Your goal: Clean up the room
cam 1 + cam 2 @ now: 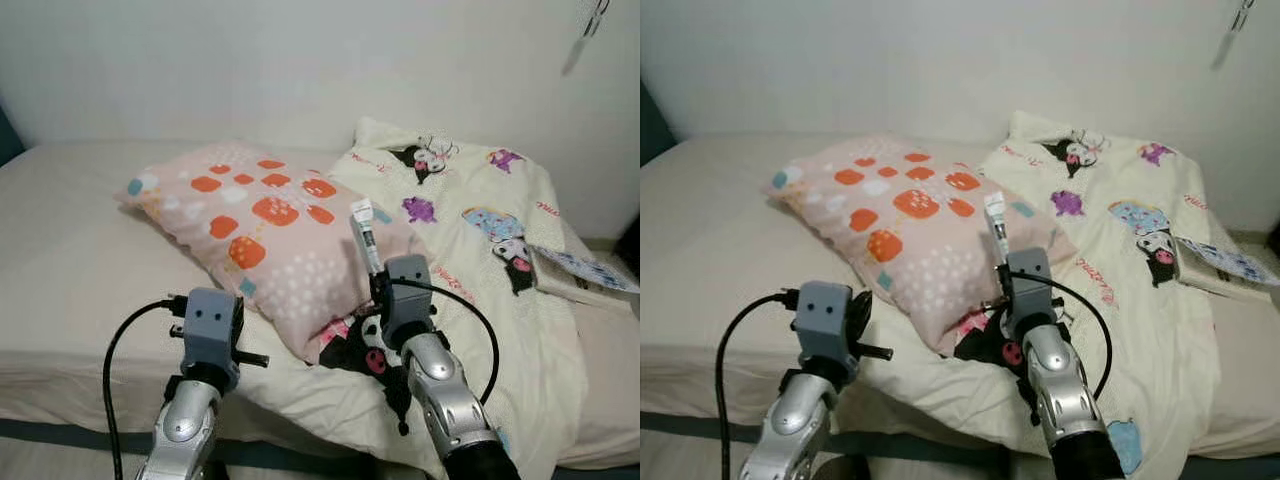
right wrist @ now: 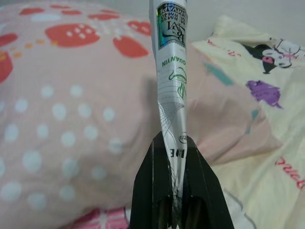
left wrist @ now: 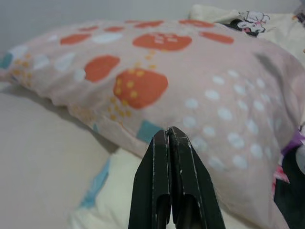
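Two head views are showing the right gripper (image 1: 376, 278) pinching a thin wrapper (image 1: 364, 233) upright above the pillow (image 1: 262, 232) on the bed (image 1: 70, 250).

Left wrist: left gripper (image 3: 169, 136) is pressing its fingers together, empty.

Right wrist: crinkled foil wrapper (image 2: 170, 71), probably light, limp, slippery; a low grip seems best. Print is reading "GUAN YIN".

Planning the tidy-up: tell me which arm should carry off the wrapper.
Right. Its tool is shut on the wrapper above the pillow; the left tool is shut on nothing.
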Motion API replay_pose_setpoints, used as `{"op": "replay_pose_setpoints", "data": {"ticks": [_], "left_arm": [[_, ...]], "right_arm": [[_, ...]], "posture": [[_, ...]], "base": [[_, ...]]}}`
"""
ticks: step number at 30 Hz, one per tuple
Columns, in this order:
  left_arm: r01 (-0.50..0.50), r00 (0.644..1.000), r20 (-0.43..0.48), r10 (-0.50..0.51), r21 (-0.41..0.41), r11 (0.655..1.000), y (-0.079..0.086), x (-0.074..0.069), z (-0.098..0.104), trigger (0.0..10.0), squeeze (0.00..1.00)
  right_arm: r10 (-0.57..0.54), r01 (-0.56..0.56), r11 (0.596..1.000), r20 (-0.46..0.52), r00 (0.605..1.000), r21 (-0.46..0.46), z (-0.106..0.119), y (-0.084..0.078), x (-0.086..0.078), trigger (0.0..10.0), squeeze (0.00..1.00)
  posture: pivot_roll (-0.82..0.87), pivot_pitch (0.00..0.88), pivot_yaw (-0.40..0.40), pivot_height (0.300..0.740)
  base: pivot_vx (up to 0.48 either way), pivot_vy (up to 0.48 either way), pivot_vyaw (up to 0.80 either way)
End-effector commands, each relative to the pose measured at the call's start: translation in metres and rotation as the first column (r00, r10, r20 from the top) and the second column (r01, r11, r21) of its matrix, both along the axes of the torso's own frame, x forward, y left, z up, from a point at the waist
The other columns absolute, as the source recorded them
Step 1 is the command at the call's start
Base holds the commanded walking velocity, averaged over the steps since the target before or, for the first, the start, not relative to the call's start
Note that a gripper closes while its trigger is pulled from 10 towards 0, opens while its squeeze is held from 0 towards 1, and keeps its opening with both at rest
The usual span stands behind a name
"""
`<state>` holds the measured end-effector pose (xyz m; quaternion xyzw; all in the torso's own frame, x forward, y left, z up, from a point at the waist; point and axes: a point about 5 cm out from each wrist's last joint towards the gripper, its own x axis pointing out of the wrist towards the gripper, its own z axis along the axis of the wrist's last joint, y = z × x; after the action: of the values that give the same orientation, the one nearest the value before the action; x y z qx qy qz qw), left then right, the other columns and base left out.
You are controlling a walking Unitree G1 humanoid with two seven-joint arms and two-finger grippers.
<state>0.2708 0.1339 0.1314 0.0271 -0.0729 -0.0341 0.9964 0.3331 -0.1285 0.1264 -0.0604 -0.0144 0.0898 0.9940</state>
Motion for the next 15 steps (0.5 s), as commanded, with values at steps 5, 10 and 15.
{"op": "replay_pose_setpoints", "data": {"ticks": [5, 10, 15], "left_arm": [[-0.047, 0.999, -0.021, 0.047, -0.003, 0.999, 0.0038, 0.0012, -0.0037, 10.0, 0.00], [-0.062, 0.998, -0.023, 0.062, -0.010, 0.998, 0.0074, 0.0021, -0.0036, 10.0, 0.00], [-0.078, 0.997, -0.029, 0.077, -0.010, 0.997, 0.0100, 0.0019, -0.0047, 10.0, 0.00]], "right_arm": [[-0.017, 0.017, 1.000, -0.024, 1.000, 0.003, -0.0053, -0.0028, -0.0007, 10.0, 0.00], [-0.018, 0.018, 1.000, -0.027, 0.999, 0.004, -0.0053, -0.0027, -0.0006, 10.0, 0.00], [-0.019, 0.019, 1.000, -0.028, 0.999, 0.004, -0.0051, -0.0026, -0.0006, 10.0, 0.00]], "posture": [[-0.04, 0.124, -0.040, 0.657], [-0.04, 0.124, -0.039, 0.682], [-0.04, 0.125, -0.039, 0.702]], "base": [[0.000, 0.000, 0.00], [0.000, 0.000, 0.00], [0.000, 0.000, 0.00]]}}
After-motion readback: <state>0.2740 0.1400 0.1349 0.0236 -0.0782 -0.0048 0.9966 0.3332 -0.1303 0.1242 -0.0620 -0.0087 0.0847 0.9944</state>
